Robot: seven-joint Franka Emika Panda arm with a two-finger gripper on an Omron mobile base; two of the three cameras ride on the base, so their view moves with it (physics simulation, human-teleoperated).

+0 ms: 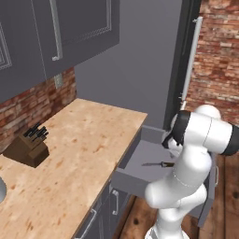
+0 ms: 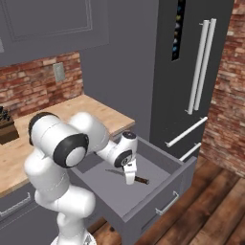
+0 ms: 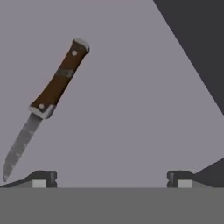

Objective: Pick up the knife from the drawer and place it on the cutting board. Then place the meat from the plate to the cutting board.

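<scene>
The gripper [image 3: 111, 178] is hovering, fingers spread wide and holding nothing, over the open drawer [image 2: 158, 162]. The knife [image 3: 48, 100] is lying flat on the drawer's grey bottom, off to the left of the fingers. Descending from here, the fingers are likely closing on nothing, since they are not centred over the handle.

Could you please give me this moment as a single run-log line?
phase: reach | end effector: open, above drawer | knife: flat in drawer, ungrasped
</scene>
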